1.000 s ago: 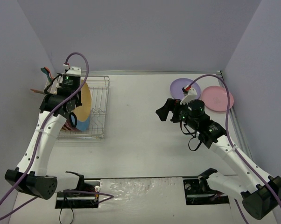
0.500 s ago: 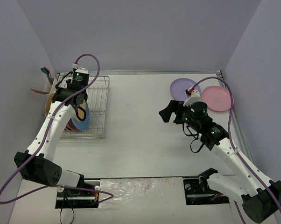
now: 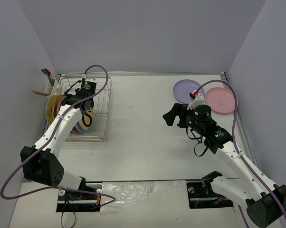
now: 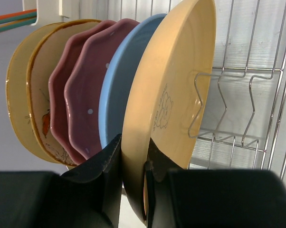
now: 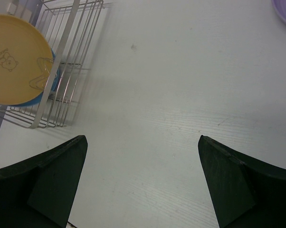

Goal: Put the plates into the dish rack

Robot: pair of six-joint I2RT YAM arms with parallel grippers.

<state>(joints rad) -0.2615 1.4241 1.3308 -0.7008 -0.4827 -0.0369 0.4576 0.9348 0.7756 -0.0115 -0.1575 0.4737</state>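
Worktop (image 3: 147, 142): white. Dish rack (image 3: 99, 95): far left corner, six plates on edge inside. Right to left: tan plate (image 4: 176, 85), blue plate (image 4: 115, 95), dark pink plates (image 4: 86, 104), tan floral plates (image 4: 38, 109). Lilac plate (image 3: 186, 90), light pink plate (image 3: 221, 99): flat, side by side, far right corner. Left gripper (image 4: 133, 154): fingers clamped on tan plate's upper rim. Right gripper (image 5: 140, 142): spread wide, holding nothing, above mid-worktop.
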